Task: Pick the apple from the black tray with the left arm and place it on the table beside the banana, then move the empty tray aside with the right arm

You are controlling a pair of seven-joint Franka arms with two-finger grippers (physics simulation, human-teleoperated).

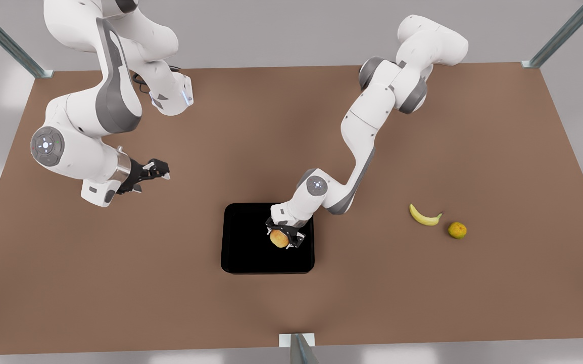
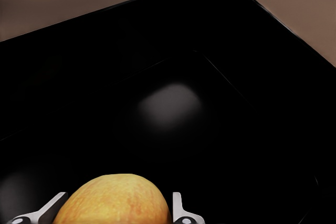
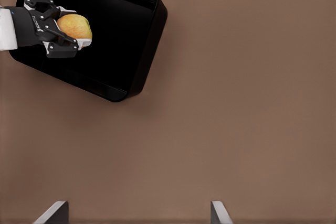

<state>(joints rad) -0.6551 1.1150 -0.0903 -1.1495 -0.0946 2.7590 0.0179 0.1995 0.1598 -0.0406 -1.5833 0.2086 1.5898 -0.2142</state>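
The apple [image 1: 278, 238] sits over the front view's right part of the black tray [image 1: 243, 242], with my left gripper [image 1: 283, 236] shut on it. In the left wrist view the apple [image 2: 113, 202] lies between the two fingertips [image 2: 177, 205] above the tray's glossy floor [image 2: 210, 77]. The right wrist view shows the left gripper [image 3: 77, 31] on the apple [image 3: 73, 24] inside the tray [image 3: 126, 40]. The banana [image 1: 424, 216] lies on the table [image 1: 372, 303] to the front view's right. My right gripper [image 1: 161, 171] waits open above the table on the front view's left, apart from the tray.
A smaller orange-green round fruit [image 1: 457, 230] lies just beside the banana's tip, on its far side from the tray. Bare brown table stretches between the tray and the banana. Metal frame posts [image 1: 299, 349] stand at the table's edges.
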